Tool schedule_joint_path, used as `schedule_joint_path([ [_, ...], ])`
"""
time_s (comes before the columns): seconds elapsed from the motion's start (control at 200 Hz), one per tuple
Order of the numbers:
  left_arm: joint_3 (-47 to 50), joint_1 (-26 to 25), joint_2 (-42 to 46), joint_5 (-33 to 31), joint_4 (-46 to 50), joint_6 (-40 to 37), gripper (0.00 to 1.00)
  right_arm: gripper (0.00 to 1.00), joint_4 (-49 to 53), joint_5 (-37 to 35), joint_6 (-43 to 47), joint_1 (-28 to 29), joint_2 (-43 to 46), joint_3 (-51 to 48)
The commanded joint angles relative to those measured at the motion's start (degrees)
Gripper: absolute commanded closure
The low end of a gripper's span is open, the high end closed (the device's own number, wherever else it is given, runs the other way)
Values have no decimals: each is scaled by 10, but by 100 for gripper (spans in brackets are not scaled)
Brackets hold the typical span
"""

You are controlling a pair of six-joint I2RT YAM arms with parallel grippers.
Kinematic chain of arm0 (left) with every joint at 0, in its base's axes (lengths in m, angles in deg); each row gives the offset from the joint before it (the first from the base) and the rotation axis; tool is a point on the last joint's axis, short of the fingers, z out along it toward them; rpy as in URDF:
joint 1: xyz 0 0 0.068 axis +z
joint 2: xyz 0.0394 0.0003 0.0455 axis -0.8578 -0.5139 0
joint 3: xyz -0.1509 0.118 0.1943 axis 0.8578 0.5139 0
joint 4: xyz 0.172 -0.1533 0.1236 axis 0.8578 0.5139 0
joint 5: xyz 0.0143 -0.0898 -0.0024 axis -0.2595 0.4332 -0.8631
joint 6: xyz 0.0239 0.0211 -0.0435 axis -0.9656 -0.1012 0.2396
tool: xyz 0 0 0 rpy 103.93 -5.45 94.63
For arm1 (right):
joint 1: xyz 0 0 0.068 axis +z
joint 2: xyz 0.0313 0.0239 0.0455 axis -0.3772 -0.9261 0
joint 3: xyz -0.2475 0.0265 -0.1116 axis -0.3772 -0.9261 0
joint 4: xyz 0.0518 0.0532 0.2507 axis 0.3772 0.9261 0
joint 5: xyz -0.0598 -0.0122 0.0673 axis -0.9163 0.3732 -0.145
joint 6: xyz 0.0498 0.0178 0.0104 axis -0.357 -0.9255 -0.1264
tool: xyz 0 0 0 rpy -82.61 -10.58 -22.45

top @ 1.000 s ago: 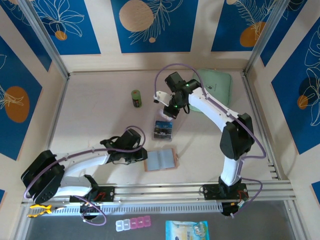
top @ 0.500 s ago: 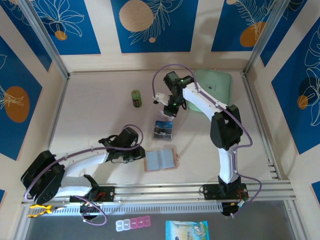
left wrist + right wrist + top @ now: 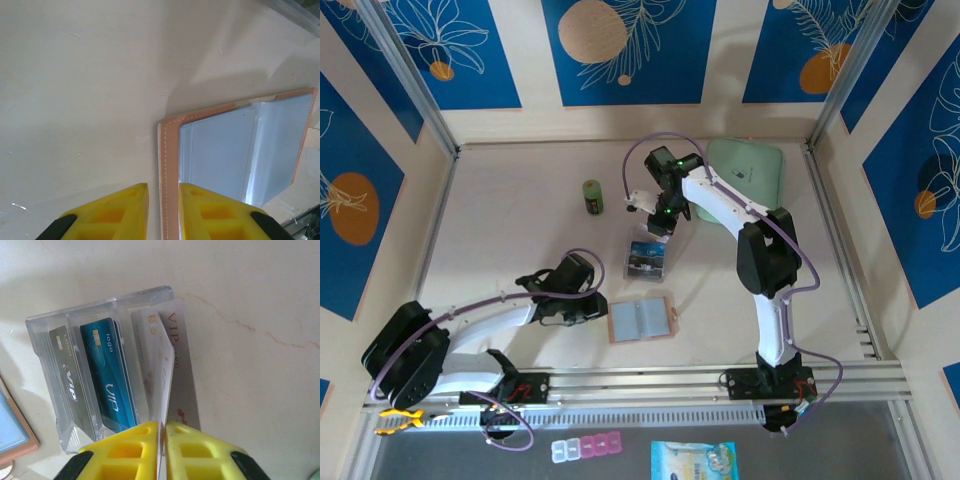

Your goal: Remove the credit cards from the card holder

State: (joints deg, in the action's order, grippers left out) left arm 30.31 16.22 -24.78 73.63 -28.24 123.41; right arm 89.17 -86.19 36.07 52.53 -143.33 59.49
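The salmon-pink card holder (image 3: pixel 640 320) lies open on the table, its greyish pockets (image 3: pixel 225 145) facing up. My left gripper (image 3: pixel 598 310) sits at its left edge, its jaws (image 3: pixel 163 210) slightly open over the pink stitched border. Farther back, a clear plastic rack (image 3: pixel 646 260) holds a dark card (image 3: pixel 65 370) and a blue card (image 3: pixel 107 375) in separate slots. My right gripper (image 3: pixel 660 218) hangs over the rack, slightly open around the edge of a white credit card (image 3: pixel 157 355) that stands in the rack's right end. A pale card with red lettering (image 3: pixel 184 365) lies just beside it.
A small green cylinder (image 3: pixel 592 197) stands at the back left. A mint-green pouch (image 3: pixel 750 170) lies in the back right corner under the right arm. A pill box (image 3: pixel 585 447) and a blue packet (image 3: pixel 693 460) lie beyond the near rail.
The right arm has folded up, its elbow swinging left and back, and its gripper has come down over the rack. The left arm and card holder have stayed put.
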Motion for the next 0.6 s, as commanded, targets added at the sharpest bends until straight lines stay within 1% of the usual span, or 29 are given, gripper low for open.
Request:
schedule_joint_path([
  [0.0, -12, 6, 0, 13, 14, -15, 78, 84, 0, -15, -19, 5, 34, 12],
  [0.17, -13, 6, 4, 16, 15, -18, 78, 83, -16, -30, -48, 9, 66, -10],
  [0.295, -11, 6, 9, 15, 12, -20, 77, 83, -32, -28, -96, 13, 91, -27],
  [0.435, -4, 6, 10, 17, -2, -18, 79, 84, -65, -13, -187, 19, 130, -69],
  [0.595, 5, 6, 9, 29, -26, -13, 83, 86, -119, 2, -322, 30, 193, -153],
])
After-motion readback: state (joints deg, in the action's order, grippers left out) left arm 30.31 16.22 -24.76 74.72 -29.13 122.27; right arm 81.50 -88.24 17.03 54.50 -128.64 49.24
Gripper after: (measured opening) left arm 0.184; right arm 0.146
